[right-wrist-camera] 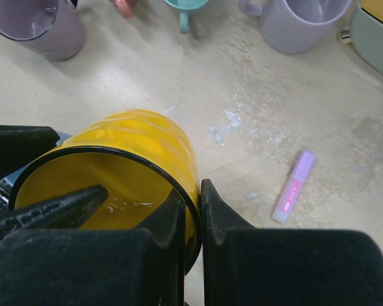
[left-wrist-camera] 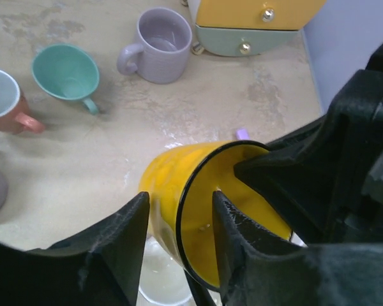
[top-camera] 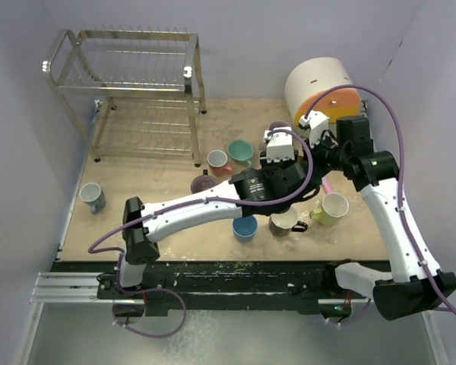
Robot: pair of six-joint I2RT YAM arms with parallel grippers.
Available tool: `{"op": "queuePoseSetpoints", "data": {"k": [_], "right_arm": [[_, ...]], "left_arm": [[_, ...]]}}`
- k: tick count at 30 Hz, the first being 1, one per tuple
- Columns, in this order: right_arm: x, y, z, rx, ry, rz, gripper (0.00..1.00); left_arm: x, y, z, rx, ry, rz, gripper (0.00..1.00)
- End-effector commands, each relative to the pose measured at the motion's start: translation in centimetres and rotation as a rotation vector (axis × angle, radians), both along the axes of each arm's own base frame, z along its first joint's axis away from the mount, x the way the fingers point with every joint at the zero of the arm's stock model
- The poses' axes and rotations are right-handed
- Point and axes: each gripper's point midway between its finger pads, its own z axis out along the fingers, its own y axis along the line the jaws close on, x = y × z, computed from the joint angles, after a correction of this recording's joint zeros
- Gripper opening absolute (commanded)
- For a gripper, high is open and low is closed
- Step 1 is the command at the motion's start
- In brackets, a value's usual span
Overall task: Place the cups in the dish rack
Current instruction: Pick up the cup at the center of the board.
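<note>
Centrally, a yellow cup [right-wrist-camera: 140, 146] is gripped.
Its rim is clamped by the right gripper [right-wrist-camera: 190, 217]; the left gripper [left-wrist-camera: 179, 217] is parted astride it.

No text, label, brand, number or sign can be read in any view. Top view: a faint pale mark on the black cylindrical motor housing [top-camera: 252, 187] at the left arm's wrist, too small to make out.
</note>
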Motion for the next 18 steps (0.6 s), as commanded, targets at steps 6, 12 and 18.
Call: {"op": "queuePoseSetpoints", "data": {"k": [6,12,18], "right_arm": [[0.2,2.1,4.0,0.197,-0.07,0.081,0.0],[-0.3,2.2,5.1,0.327,-0.086,0.14,0.0],[-1.0,2.7,7.5,0.411,-0.14,0.207,0.0]], "left_arm": [[-3.2,1.0,7.5,-0.309,-0.1,-0.241,0.66],[-7.7,2.6,11.3,-0.462,-0.231,-0.542,0.76],[-12.7,4.9,14.1,-0.663,-0.356,-0.803,0.89]]}}
